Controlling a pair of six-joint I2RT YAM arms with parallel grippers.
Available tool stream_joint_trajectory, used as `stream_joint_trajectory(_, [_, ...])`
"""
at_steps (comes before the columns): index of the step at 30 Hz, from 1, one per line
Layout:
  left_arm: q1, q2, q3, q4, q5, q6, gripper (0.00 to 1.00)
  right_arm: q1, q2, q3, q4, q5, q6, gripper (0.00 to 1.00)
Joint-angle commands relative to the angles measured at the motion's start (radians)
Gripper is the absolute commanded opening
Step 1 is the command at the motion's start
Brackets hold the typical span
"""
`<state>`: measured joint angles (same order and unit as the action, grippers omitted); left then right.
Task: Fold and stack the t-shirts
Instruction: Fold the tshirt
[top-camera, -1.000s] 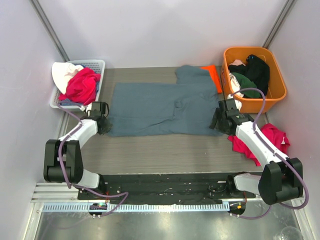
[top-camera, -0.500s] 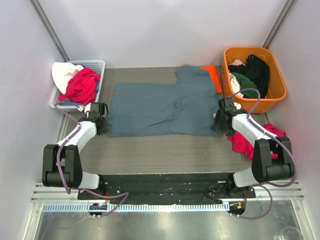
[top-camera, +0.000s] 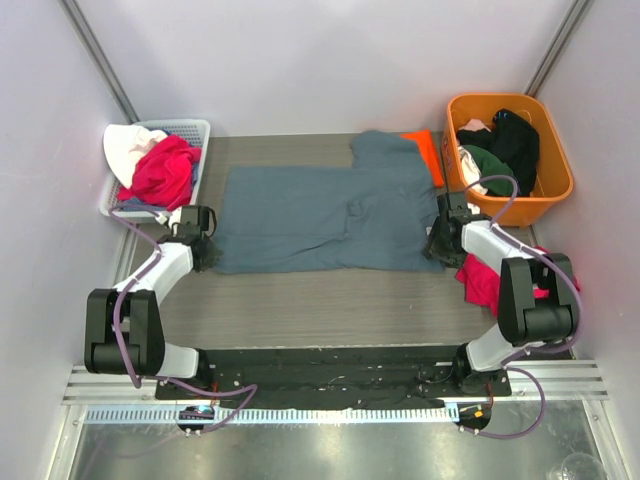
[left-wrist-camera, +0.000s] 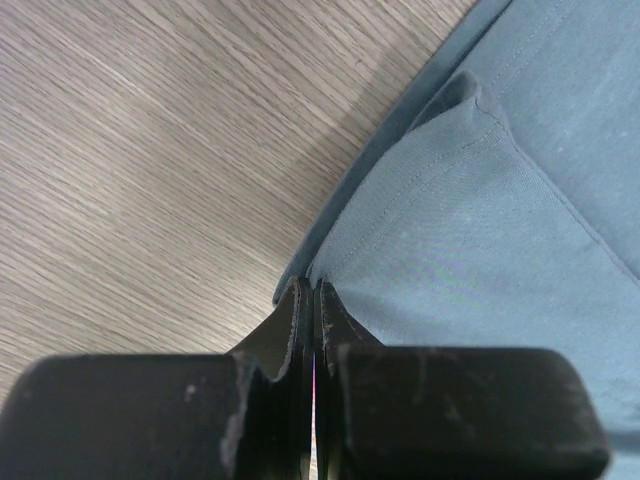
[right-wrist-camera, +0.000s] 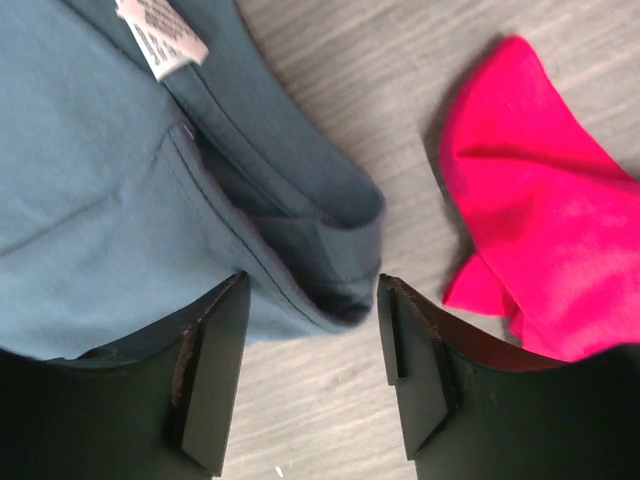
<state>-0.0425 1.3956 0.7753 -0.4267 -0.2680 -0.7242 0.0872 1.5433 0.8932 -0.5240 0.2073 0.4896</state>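
left tool (left-wrist-camera: 308, 300) low, pinching blue-grey shirt (top-camera: 300, 215) hem | right tool (right-wrist-camera: 310, 290) agape astride corner

Clutter on the wood-grain counter (top-camera: 320, 305)
Orange plastic tub (top-camera: 556, 160) of dark clothes (top-camera: 515, 140) far right, white mesh basket (top-camera: 195, 128) with a red garment (top-camera: 160, 172) far left, bright pink cloth (top-camera: 485, 285) nearer.

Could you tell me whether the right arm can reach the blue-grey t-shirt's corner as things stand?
Probably yes: its open fingers straddle the blue-grey t-shirt corner, nothing between them; the pink cloth lies aside.
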Motion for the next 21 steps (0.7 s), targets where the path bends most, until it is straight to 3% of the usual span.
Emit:
stream_joint_trajectory(1, [0.015,-0.038,-0.002,-0.018,-0.05,0.019,0.0,-0.012,0.032,0.038,0.055,-0.016,-0.008,0.57])
stream_joint_trajectory(4, [0.015,-0.044,-0.004,-0.024,-0.053,0.019,0.0,-0.014,0.052,0.035,0.067,-0.029,-0.002,0.42])
stream_joint_trajectory(5, [0.015,-0.047,-0.002,-0.026,-0.054,0.019,0.0,-0.014,0.055,0.032,0.071,-0.034,-0.002,0.28])
stream_joint_trajectory(8, [0.018,-0.056,-0.005,-0.037,-0.056,0.016,0.0,-0.015,0.046,0.021,0.07,-0.055,0.006,0.01])
stream_joint_trajectory(16, [0.02,-0.109,-0.025,-0.153,-0.048,-0.058,0.0,-0.015,-0.136,-0.039,-0.051,-0.014,0.092,0.01])
stream_joint_trajectory(21, [0.02,-0.225,-0.076,-0.216,-0.046,-0.083,0.0,-0.015,-0.25,-0.053,-0.157,-0.019,0.119,0.01])
